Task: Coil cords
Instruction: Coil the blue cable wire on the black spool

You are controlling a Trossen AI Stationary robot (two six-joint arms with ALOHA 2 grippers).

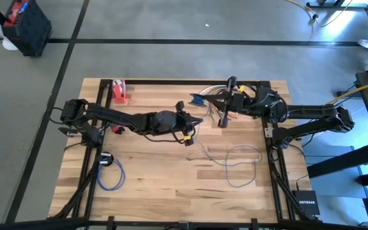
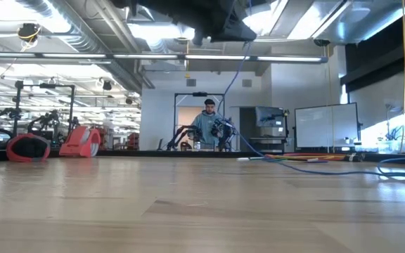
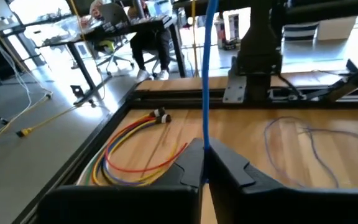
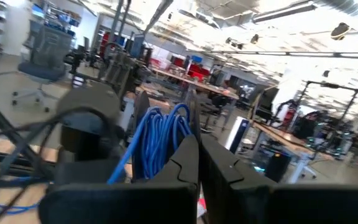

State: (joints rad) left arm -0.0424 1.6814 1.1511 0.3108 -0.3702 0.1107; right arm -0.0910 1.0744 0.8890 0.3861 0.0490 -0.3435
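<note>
Room: workshop floor beyond your table; a person (image 2: 209, 121) stands at a far bench in the low view.
Surface: wooden table (image 1: 171, 172) inside a black frame, both arms reaching toward its middle.
Left gripper (image 3: 205, 163): you see its fingers pressed together on the blue cord (image 3: 207, 74), which rises straight up from between the tips; it sits near the table's centre.
Right gripper (image 4: 199, 155): fingers closed, tips meeting; a blue coil (image 4: 160, 140) bunches just beyond them, though whether it is pinched or merely close behind you cannot tell from this angle.
Blue cord, loose part: lies in open loops on the wood (image 1: 241, 163) on the right arm's side.
Second blue loop (image 1: 110, 174): lies near the left arm's base, beside a small black disc (image 1: 105, 158).
Other cords: red, orange and yellow bundle (image 3: 135, 152) curves along the table's edge rail.
Red holder (image 1: 119, 91): stands at the far edge, well apart from both grippers.
</note>
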